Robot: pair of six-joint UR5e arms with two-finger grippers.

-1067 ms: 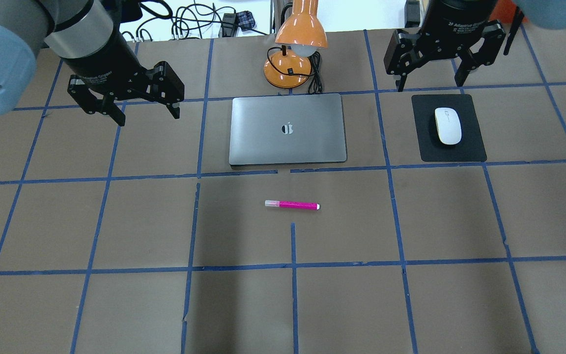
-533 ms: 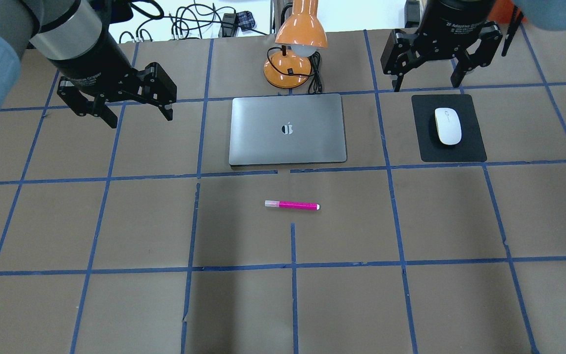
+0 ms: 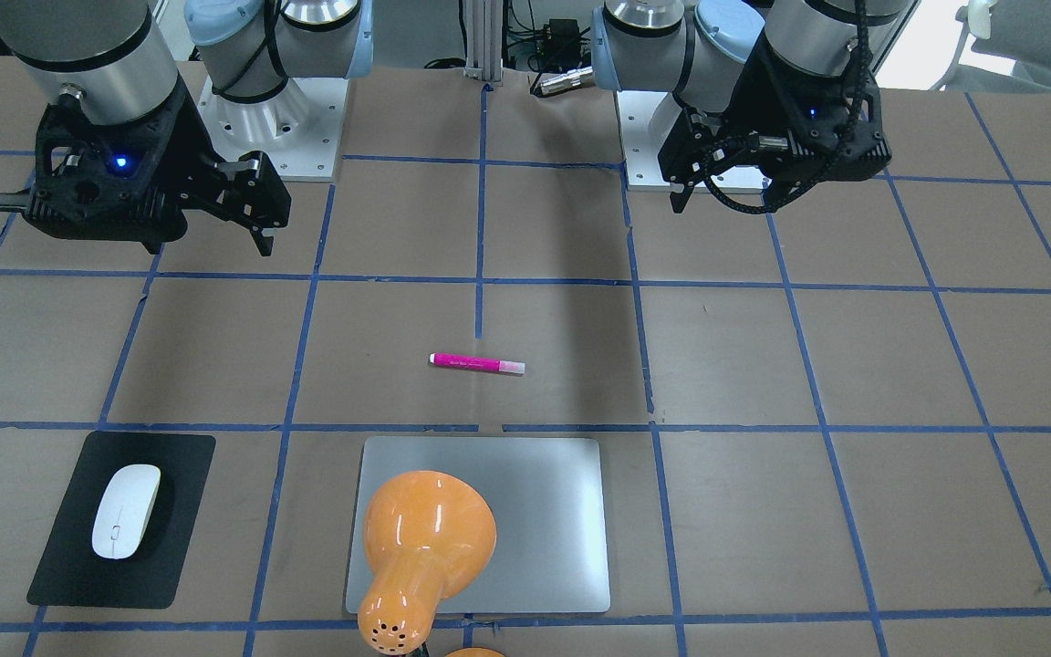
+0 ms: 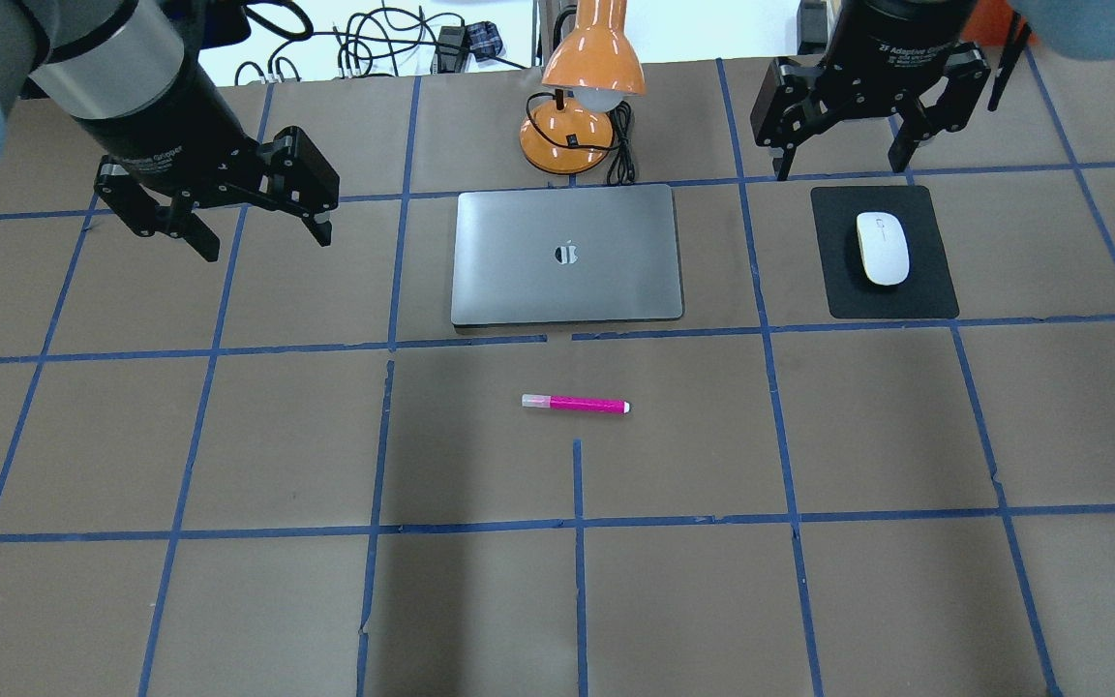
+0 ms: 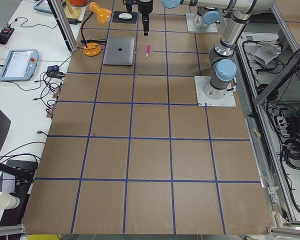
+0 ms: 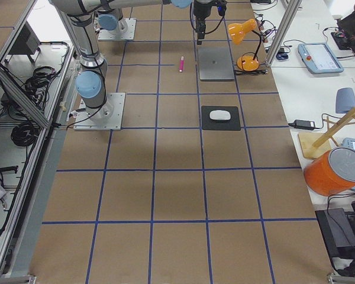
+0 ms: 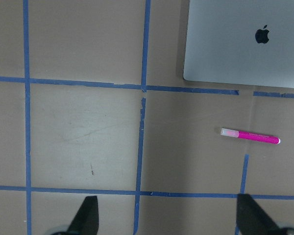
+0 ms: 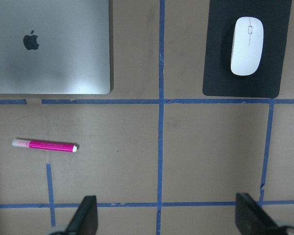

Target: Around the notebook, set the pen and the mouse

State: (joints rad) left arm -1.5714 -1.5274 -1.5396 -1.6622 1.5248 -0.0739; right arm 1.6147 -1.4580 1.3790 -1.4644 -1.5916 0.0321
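The silver-grey notebook (image 4: 567, 254) lies shut at the table's far middle. The magenta pen (image 4: 575, 404) lies flat on the brown table just in front of the notebook, pale end to the left. On a black mat to the notebook's right sits the white mouse (image 4: 882, 248). My left gripper (image 4: 265, 242) hangs open and empty above the table, left of the notebook. My right gripper (image 4: 840, 170) hangs open and empty just beyond the mat's far edge. The left wrist view shows the pen (image 7: 250, 137) and the notebook's corner (image 7: 235, 44). The right wrist view shows the mouse (image 8: 246, 45).
An orange desk lamp (image 4: 582, 87) stands behind the notebook, its head leaning over the notebook's far edge. The black mat (image 4: 925, 290) lies under the mouse. Cables (image 4: 393, 44) lie past the table's far edge. Blue tape lines grid the brown table.
My left gripper has drifted left, away from the notebook, still open. The right gripper has shifted only slightly. Pen, mouse and notebook have not moved.
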